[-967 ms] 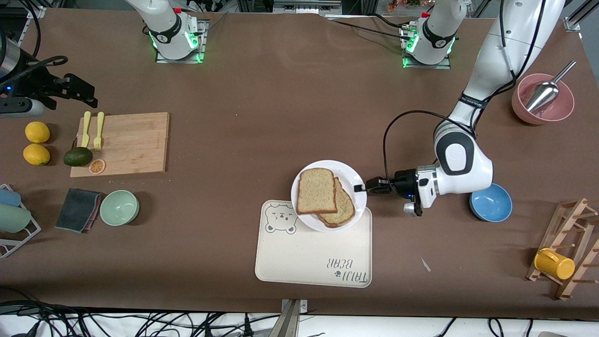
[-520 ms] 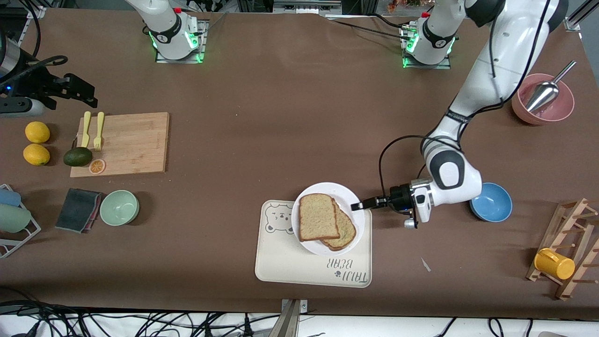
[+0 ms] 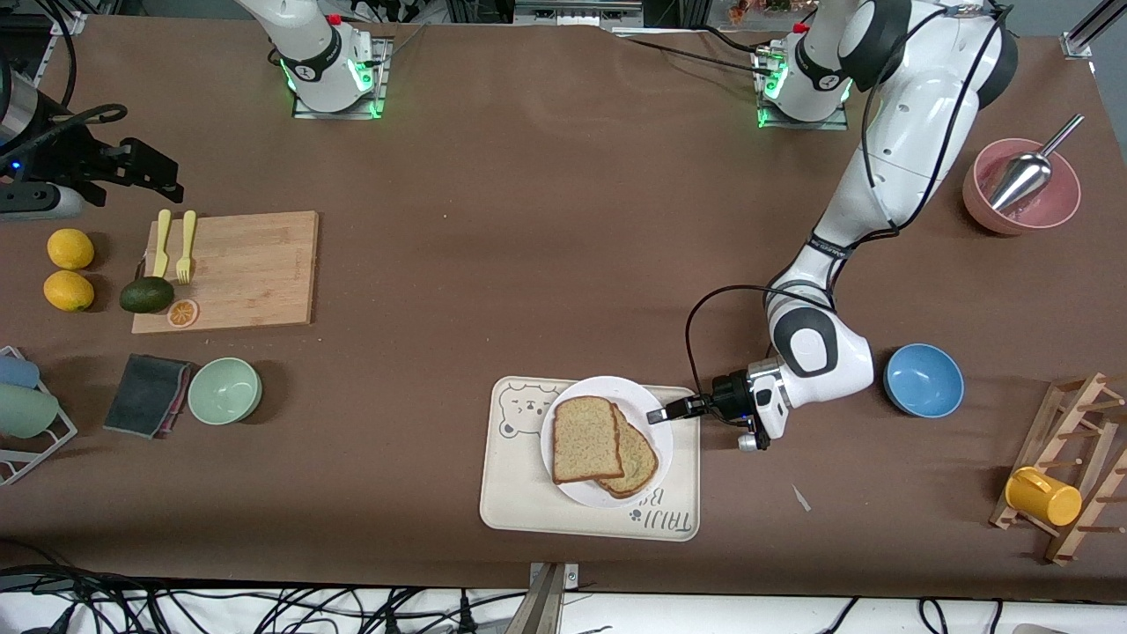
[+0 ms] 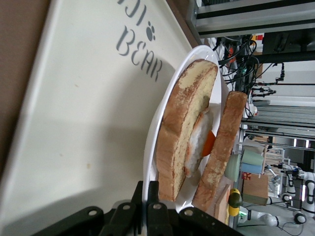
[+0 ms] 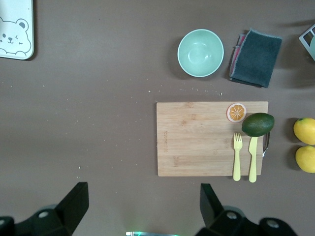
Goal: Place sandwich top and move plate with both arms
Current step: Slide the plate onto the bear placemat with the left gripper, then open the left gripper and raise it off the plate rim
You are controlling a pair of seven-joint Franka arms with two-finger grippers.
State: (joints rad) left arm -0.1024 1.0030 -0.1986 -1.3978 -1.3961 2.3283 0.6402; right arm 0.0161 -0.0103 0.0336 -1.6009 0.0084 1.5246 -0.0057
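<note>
The white plate (image 3: 607, 387) rests on the cream bear tray (image 3: 528, 493). The sandwich top (image 3: 583, 438), a tan speckled slice, lies on the plate, offset over a second slice (image 3: 638, 458). My left gripper (image 3: 659, 415) is shut on the plate's rim at the edge toward the left arm's end. In the left wrist view its fingers (image 4: 147, 196) pinch the rim (image 4: 149, 152), and fried egg shows between the lower slice and the sandwich top (image 4: 226, 137). My right gripper (image 3: 163, 176) waits high over the table near the cutting board, open and empty (image 5: 142, 206).
A blue bowl (image 3: 923, 380) sits close beside the left arm's wrist. A green bowl (image 3: 224, 390), a dark cloth and a cutting board (image 3: 233, 269) with cutlery, avocado and lemons lie toward the right arm's end. A pink bowl (image 3: 1021, 185) and a mug rack (image 3: 1057, 493) stand toward the left arm's end.
The left gripper has lowered the plate with the sandwich nearer to the front camera, from the air onto the tray. The right arm has not moved.
</note>
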